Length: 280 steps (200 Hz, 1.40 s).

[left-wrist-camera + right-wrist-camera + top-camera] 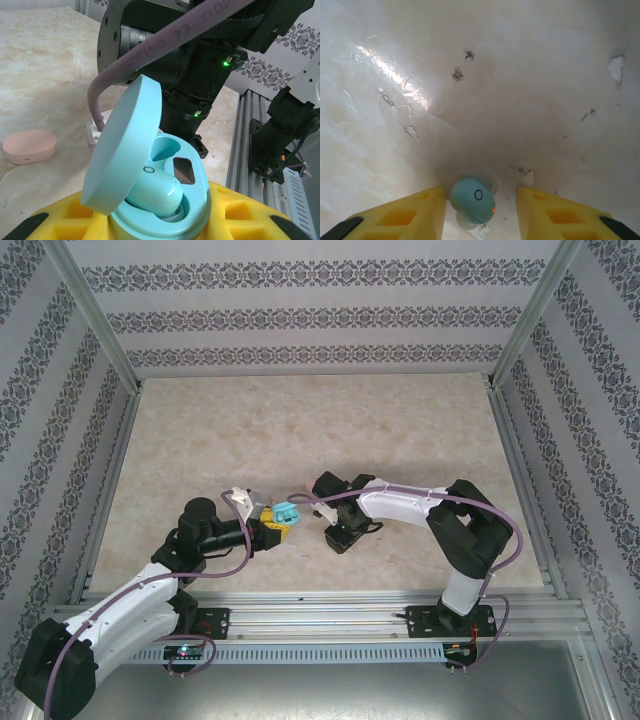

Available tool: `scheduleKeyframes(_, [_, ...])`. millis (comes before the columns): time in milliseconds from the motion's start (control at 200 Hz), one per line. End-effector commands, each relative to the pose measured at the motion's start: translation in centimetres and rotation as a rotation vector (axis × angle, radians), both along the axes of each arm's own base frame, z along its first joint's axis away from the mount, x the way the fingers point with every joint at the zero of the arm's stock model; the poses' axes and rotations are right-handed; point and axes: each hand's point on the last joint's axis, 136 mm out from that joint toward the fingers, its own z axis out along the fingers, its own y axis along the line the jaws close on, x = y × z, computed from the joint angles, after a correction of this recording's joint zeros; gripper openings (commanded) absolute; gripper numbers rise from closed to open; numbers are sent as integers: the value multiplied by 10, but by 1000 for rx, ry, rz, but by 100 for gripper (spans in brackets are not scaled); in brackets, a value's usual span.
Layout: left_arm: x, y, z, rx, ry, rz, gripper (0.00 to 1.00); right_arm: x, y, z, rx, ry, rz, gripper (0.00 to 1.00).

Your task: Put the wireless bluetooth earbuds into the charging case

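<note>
– Yellow fingers of the left gripper sit closest, clamped on the light blue charging case, right?
– Yes. Its lid stands open, tilted up to the left. One light blue earbud lies in the near well, and the far well shows behind it.
– What crowds in behind the case?
– The right arm's black wrist, green lights on it, with a mauve cable looping across just beyond the lid. It hides much of the tabletop past it.
– Anything else lying about?
– A closed pink case off to the left, well apart from the blue one. There is also a small white piece beside the cable, but I can't tell what it is.
– And the right gripper?
– Partly open, tips down at the tabletop. A second light blue earbud lies between its fingers, nearer the left one, with a red dot lit on it. Whether either finger touches it I cannot tell. Farther on, the pale surface carries scuffs.
– From above?
– Both grippers stand close together mid-tabletop.
</note>
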Motion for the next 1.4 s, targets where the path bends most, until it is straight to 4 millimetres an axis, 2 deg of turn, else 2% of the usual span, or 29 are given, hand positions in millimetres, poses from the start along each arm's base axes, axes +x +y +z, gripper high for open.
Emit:
scheduleKeyframes(0, [-1, -3, 10, -27, -30, -4, 0, 8, 3, 2, 5, -7, -30, 41])
scheduleKeyframes(140, [-1, -3, 10, -26, -27, -6, 0, 12, 9, 5, 34, -9, -50, 38])
scheduleKeyframes(255, [-1, -3, 10, -25, -24, -6, 0, 14, 12, 8, 45, 2, -70, 30])
scheduleKeyframes(370, [-1, -3, 9, -24, -23, -6, 0, 12, 12, 10, 47, 12, -99, 24])
scheduleKeyframes(475, [-2, -3, 10, -25, -24, -6, 0, 10, 8, 10, 37, 23, -134, 22])
scheduleKeyframes(664, [-2, -3, 9, -23, -21, -7, 0, 9, 4, 16, 29, 32, -229, 24])
scheduleKeyframes(849, [-2, -3, 10, -24, -22, -8, 0, 12, 7, 30, 71, 26, -359, 32])
scheduleKeyframes(1114, [-3, -3, 10, -23, -17, -12, 0, 16, 3, 48, 153, 15, -559, 35])
scheduleKeyframes(1234, [-3, -4, 11, -24, -20, -14, 0, 15, -4, 48, 195, 19, -648, 34])
scheduleKeyframes(1394, [-4, -4, 11, -26, -22, -18, 0, 8, -13, 35, 213, 56, -715, 33])
